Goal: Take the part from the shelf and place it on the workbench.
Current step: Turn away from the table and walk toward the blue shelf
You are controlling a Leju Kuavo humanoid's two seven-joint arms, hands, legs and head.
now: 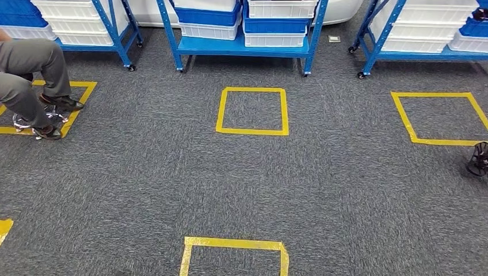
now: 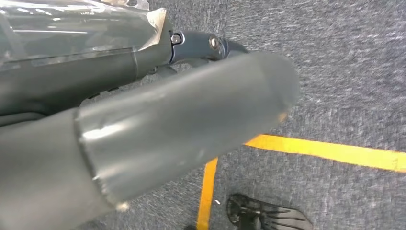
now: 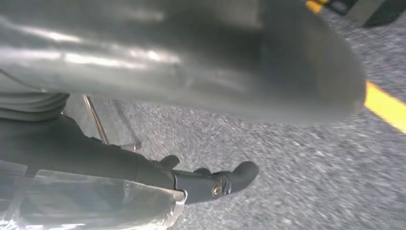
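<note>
- Nearest to me, the left hand (image 2: 158, 143) hangs over the grey carpet (image 1: 241, 184); its thick thumb and a dark finger (image 2: 210, 45) stick out straight with nothing between them, so I read it as holding nothing, though the other fingers are hidden
- The right hand (image 3: 191, 96) also hangs above carpet; one dark finger (image 3: 230, 179) extends apart from the thumb, nothing is held, and I cannot tell how the other fingers lie
- Just ahead on the floor I see a yellow tape square (image 1: 233, 253), cut off by the lower edge of the head view
- Further out sits a second tape square (image 1: 252, 111), with a third tape square (image 1: 440, 118) off to the right
- A dark wheeled object (image 1: 477, 160) rests at the right edge, near that third square
- To the left a seated person's legs (image 1: 29, 80) rest with shoes on another taped square
- Farthest away stand the blue shelves (image 1: 247, 46) on castors, stacked with white bins (image 1: 275, 39) and blue bins (image 1: 207, 16)
- I cannot tell which bin holds the part; the bin contents are not visible from here
</note>
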